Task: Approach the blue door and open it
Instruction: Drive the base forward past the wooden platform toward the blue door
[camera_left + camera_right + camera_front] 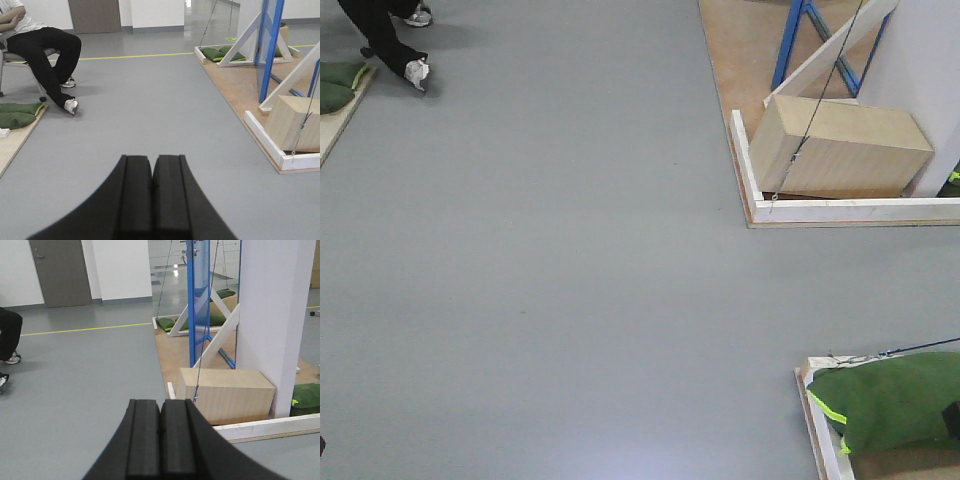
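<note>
The blue door stands ahead and to the right, on a brown wooden platform. It is well apart from the robot and is seen almost edge-on. The left gripper and the right gripper both have their jaws pressed together and hold nothing. The robot has a lot of grey floor to cross, and a few things could go wrong on the way. A white raised edge runs around the platform, so the base could bump it if it drives too straight. A wooden box sits just inside that edge, and a thin cord hangs down to it. An arm that reaches in low could hit the box or catch the cord. A seated person has feet out on the floor to the left, so a wide turn that way is risky. The jaws must also open before they can take the handle.
</note>
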Controlling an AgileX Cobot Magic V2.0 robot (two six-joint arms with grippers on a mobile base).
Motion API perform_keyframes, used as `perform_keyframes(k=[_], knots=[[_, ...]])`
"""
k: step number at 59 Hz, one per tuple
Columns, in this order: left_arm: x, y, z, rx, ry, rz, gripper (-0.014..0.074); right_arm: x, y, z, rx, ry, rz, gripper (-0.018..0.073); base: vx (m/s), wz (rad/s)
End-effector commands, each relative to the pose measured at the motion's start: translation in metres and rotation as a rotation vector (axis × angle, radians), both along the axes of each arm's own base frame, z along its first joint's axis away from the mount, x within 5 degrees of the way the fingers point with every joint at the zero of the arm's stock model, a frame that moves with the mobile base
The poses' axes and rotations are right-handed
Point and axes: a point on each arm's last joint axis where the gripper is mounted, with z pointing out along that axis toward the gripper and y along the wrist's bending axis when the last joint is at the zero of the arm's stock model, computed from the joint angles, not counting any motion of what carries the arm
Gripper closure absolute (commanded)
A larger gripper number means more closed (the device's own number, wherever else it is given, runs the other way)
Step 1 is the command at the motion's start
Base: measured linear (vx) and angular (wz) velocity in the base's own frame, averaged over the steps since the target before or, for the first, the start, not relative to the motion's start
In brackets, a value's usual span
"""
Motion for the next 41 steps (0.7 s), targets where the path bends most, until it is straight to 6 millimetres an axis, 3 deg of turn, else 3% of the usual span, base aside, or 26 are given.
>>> perform_keyframes(k=[1, 41], knots=[[-0.0016, -0.0004, 0.0163, -0.011, -0.120, -0.004, 0.0524, -0.0007, 0.0004, 0.0077, -0.010, -0.096, 0.003, 0.0548, 0.00, 0.00], [-0.0016, -0.0004, 0.0163, -0.011, -0.120, -0.004, 0.0524, -0.0007, 0.0004, 0.0077, -0.010, -0.096, 0.003, 0.0548, 0.01, 0.00]])
